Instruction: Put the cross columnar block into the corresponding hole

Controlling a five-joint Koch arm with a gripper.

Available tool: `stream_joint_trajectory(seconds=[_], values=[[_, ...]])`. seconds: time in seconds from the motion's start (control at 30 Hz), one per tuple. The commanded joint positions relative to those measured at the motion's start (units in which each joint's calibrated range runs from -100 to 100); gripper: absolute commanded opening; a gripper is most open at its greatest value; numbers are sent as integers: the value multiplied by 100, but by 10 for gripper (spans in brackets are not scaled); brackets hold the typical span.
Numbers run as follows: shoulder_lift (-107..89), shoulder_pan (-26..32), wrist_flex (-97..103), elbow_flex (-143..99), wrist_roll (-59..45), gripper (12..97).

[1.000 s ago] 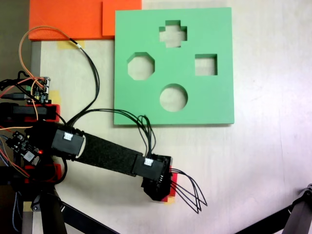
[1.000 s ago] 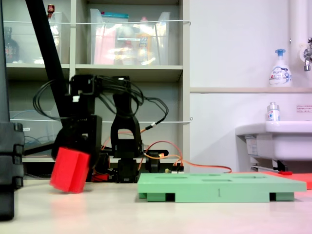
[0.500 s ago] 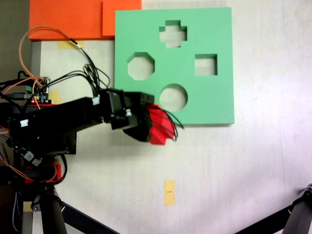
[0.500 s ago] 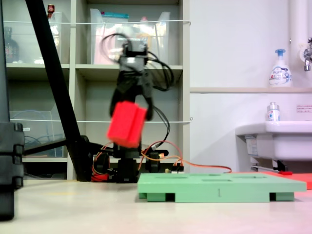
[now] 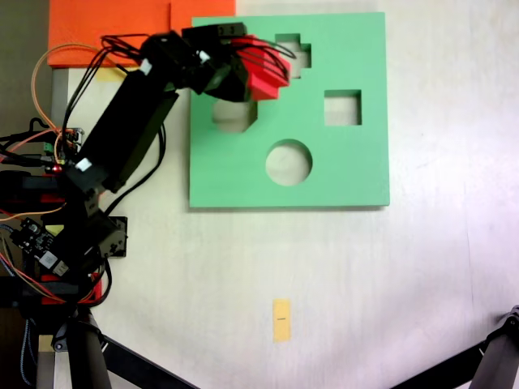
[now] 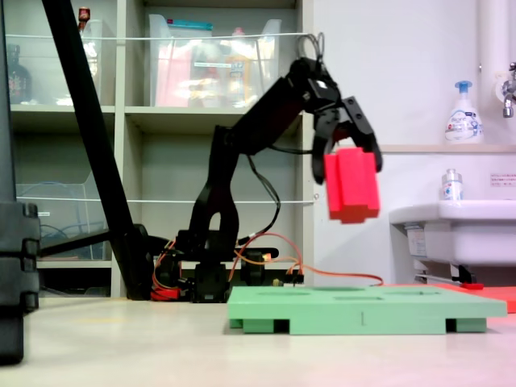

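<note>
Change: arm has swung from the board's near edge to above its far left part.
Gripper (image 6: 347, 153): jaws closed on the cross columnar block (image 6: 351, 185), held high above the green board (image 5: 357, 162).
Corresponding hole (image 5: 296, 57): just right of block from above, partly covered.
Surroundings: orange sheet (image 5: 97, 28) touching board's corner.
</note>
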Motion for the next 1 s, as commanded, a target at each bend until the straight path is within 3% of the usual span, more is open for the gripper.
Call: stream_joint_trajectory(seconds=[0.0, 0.97], values=[[271, 63, 313, 486, 39, 424], [2785, 137, 920, 1214, 151, 425]])
